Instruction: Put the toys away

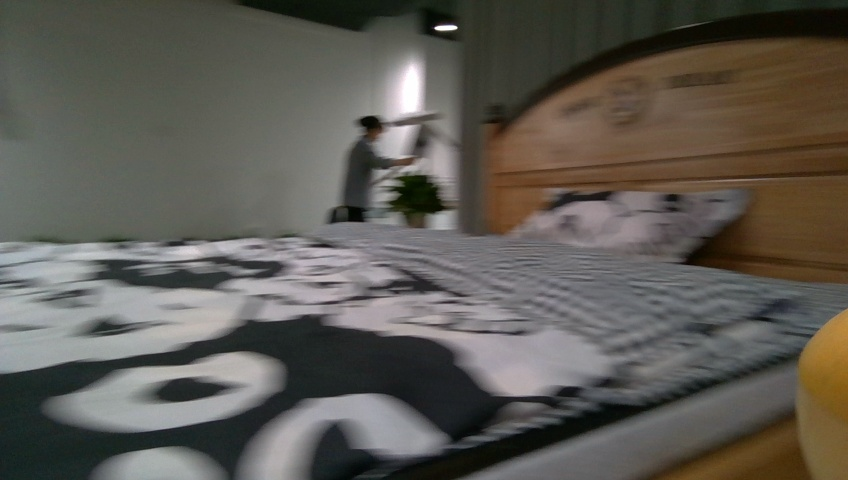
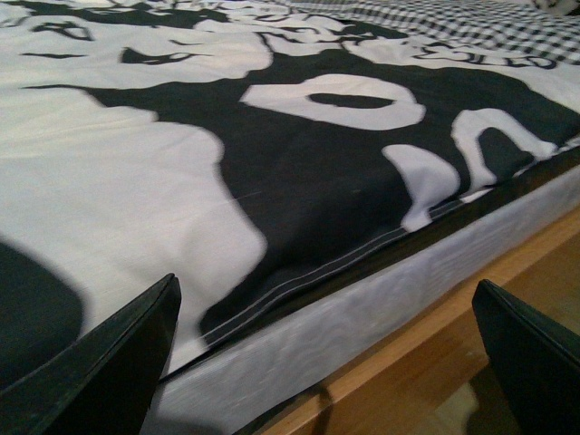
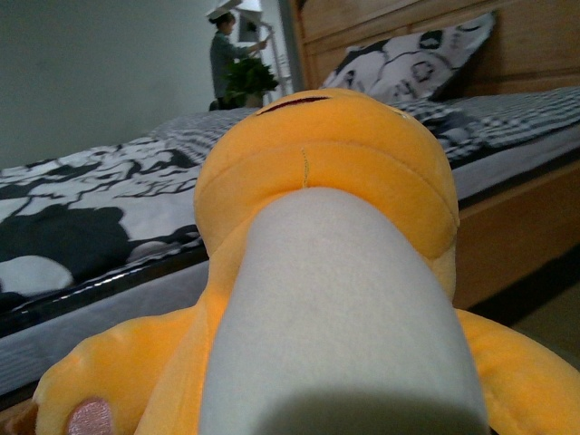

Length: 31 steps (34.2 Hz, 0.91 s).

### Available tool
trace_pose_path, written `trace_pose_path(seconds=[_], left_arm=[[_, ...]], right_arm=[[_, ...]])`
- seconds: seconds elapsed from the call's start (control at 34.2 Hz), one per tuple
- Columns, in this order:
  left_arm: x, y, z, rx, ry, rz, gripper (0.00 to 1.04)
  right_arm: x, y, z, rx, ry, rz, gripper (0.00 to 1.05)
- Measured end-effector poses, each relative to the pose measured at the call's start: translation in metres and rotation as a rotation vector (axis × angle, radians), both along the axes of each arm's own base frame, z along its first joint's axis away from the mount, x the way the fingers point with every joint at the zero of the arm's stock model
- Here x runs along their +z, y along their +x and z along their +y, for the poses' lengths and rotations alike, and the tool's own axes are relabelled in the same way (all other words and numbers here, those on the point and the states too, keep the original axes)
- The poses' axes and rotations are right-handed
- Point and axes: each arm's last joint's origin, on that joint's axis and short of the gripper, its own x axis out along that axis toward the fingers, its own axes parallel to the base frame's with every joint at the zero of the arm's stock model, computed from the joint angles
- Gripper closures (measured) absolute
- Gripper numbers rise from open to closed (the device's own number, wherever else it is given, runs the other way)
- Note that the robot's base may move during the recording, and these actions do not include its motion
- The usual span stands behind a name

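Note:
The toy, an orange-yellow plush animal (image 3: pixel 326 154) with a pale belly and a pink paw pad (image 3: pixel 91 417), fills the right wrist view. My right gripper is shut on it, and its fingers are hidden behind the plush. In the front view only a rounded yellow part of the plush (image 1: pixel 826 400) shows at the lower right edge, beside the bed. My left gripper (image 2: pixel 331 362) is open with nothing between its black fingers (image 2: pixel 109 362). It hangs over the bed's near edge, above the mattress side and wooden rail.
A bed with a black-and-white duvet (image 1: pixel 200 340) and a checkered blanket (image 1: pixel 600 290) spans the view. A patterned pillow (image 1: pixel 640 222) leans on the wooden headboard (image 1: pixel 700 110). The wooden bed rail (image 2: pixel 435 344) runs below the mattress. A person (image 1: pixel 362 165) and a plant (image 1: pixel 415 193) stand far behind.

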Motion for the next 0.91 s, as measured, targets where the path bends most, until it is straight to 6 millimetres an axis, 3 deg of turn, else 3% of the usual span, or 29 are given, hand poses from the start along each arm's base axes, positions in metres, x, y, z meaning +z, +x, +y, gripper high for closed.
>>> trace_pose_path(seconds=[0.91], left_arm=[[0.0001,0.0,0.0,0.0,0.0,-0.001,0.06]], right_arm=[[0.0,0.0,-0.0001,-0.002,0.0,0.0,0.91]])
